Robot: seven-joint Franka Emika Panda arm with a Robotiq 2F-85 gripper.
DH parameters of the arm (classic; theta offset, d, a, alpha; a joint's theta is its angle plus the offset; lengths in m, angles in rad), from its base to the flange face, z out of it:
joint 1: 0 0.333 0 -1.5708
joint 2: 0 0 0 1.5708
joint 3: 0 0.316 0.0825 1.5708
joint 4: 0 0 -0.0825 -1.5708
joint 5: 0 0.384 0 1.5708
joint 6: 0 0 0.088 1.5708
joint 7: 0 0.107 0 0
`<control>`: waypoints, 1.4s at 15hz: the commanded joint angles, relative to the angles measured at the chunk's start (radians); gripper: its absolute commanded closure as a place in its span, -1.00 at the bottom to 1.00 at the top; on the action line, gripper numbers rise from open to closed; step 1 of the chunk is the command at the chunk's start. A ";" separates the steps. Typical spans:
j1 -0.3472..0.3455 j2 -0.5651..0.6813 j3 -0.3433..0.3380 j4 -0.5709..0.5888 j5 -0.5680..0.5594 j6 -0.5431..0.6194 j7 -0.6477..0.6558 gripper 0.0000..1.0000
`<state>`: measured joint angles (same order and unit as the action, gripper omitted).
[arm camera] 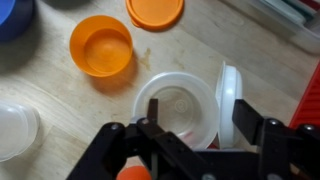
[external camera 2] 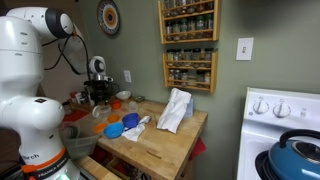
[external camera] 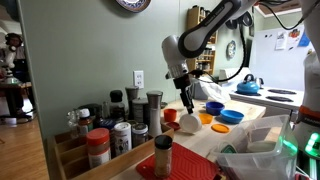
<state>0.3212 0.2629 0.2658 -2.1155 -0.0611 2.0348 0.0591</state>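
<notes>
My gripper (arm camera: 198, 118) is open and hangs just above a white plastic cup (arm camera: 178, 104) that lies on the wooden counter (arm camera: 60, 95). The cup's mouth faces the wrist camera. A second white cup or lid (arm camera: 229, 98) stands on edge against its right side, between the fingers. In both exterior views the gripper (external camera: 186, 100) (external camera 2: 100, 97) points down over the counter, with the white cup (external camera: 188, 122) below it. An orange cup (arm camera: 101, 47) stands upright just beyond the white one.
An orange lid (arm camera: 155, 10), a clear cup (arm camera: 15, 125) and blue bowls (external camera: 230, 116) (external camera 2: 113, 130) lie around. Spice jars (external camera: 110, 135) crowd a counter edge. A white cloth (external camera 2: 175, 110), wall spice racks (external camera 2: 190, 68) and a stove with a blue kettle (external camera 2: 295, 155) are nearby.
</notes>
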 commanded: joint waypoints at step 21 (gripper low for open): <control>-0.004 -0.006 0.017 -0.014 0.023 -0.027 -0.043 -0.46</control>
<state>0.3212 0.2717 0.2771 -2.1198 -0.0573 2.0319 0.0334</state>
